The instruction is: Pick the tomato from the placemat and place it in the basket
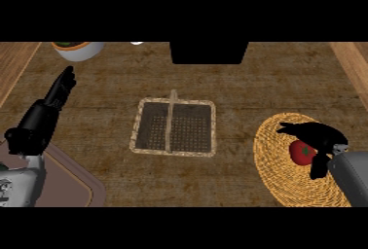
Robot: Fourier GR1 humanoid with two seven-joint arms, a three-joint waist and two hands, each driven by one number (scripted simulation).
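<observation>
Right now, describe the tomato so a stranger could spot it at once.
Find the round woven placemat at the counter's right edge, right of the basket. The tomato lies on it, under the right hand, whose fingers stretch out over it. It is the only red thing there.

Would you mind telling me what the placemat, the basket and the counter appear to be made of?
The placemat looks like woven straw or wicker, golden, with coiled ridges. The basket seems to be pale braided fibre round the rim with a dark mesh floor; it has a thin handle. The counter looks like matte, weathered brown wood, though its streaky grain leaves that open.
</observation>
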